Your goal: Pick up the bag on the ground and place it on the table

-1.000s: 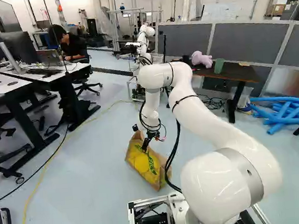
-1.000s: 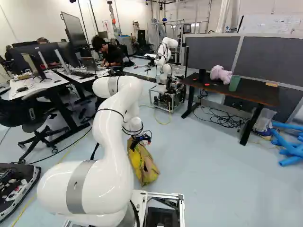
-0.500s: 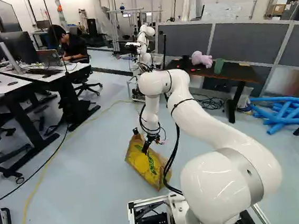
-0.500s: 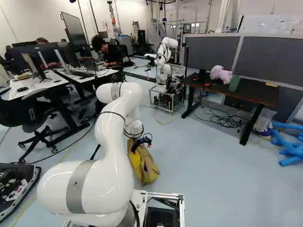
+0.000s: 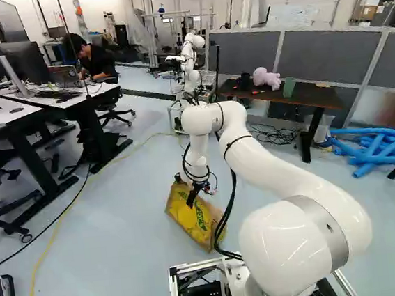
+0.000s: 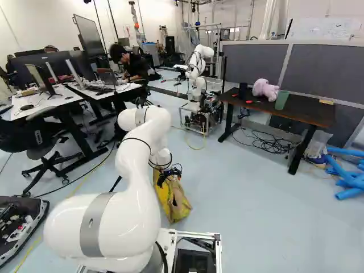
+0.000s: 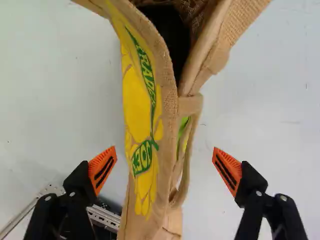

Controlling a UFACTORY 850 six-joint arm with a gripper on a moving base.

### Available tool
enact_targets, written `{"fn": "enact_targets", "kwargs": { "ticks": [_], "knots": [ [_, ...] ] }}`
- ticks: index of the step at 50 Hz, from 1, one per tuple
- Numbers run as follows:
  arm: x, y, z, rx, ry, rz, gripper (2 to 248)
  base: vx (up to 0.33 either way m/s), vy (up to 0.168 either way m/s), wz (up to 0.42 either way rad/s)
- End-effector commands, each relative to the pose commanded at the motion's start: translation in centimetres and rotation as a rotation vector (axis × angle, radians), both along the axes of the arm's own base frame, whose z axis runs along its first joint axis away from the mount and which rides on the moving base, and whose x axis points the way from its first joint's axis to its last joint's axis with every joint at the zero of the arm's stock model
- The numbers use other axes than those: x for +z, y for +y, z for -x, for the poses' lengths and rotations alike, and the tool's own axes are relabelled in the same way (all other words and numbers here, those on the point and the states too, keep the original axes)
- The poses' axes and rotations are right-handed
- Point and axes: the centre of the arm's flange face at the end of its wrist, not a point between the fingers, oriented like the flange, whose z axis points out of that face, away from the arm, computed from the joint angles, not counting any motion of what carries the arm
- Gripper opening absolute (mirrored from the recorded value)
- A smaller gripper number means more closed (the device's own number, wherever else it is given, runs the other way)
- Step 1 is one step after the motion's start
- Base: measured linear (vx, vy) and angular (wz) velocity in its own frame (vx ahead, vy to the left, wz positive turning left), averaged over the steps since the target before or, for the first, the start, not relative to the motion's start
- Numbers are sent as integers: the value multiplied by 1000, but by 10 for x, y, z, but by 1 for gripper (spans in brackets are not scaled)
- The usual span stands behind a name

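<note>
My gripper [image 5: 194, 193] is low over the upper part of the yellow and tan bag [image 5: 192, 220], which lies on the floor ahead of the base. In the wrist view the open gripper [image 7: 165, 156] has one orange-padded finger on each side of the bag [image 7: 142, 110], with gaps between the pads and its sides. A looped handle hangs along one side, and the bag's dark mouth gapes ahead of the fingers. The dark table [image 6: 296, 108] stands beyond, at the right of the right base view.
On the dark table are a pink plush toy [image 6: 265, 89] and a green cup [image 6: 281, 99]. Blue foam tubes [image 5: 376, 148] lie beside it. Another robot [image 6: 198, 65] stands farther back. White desks [image 5: 73, 95] and chairs are on the left. Cables cross the floor.
The arm has lowered, bringing the gripper down closer around the bag. Both the base and the bag have kept their places.
</note>
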Motion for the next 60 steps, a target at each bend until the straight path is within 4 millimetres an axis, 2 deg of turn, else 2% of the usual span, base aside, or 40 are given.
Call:
{"fn": "enact_targets", "kwargs": {
  "ticks": [23,32,33,37,38,42,43,48,49,53,54,58,59,60],
  "knots": [
    [-35,2,-4,-4,-5,-1,247,0,0,0],
    [-40,2,-4,-4,-6,-1,247,0,0,0],
    [-41,2,-4,-4,-6,-1,234,0,0,0],
    [-41,2,-4,-4,-6,-1,234,0,0,0],
    [-41,2,-4,-4,-6,-1,198,0,0,0],
    [-41,2,-4,-4,-6,-1,198,0,0,0],
    [-41,2,-4,-4,-6,-1,161,0,0,0],
    [-41,2,-4,-4,-6,-1,161,0,0,0],
    [-41,2,-4,-4,-6,-1,123,0,0,0],
    [-41,2,-4,-4,-6,-1,123,0,0,0],
    [-41,2,-4,-4,-6,-1,85,0,0,0],
    [-41,2,-4,-4,-6,-1,85,0,0,0],
    [-41,2,-4,-4,-6,-1,47,0,0,0],
    [-41,2,-4,-4,-6,-1,47,0,0,0]
  ]
}}
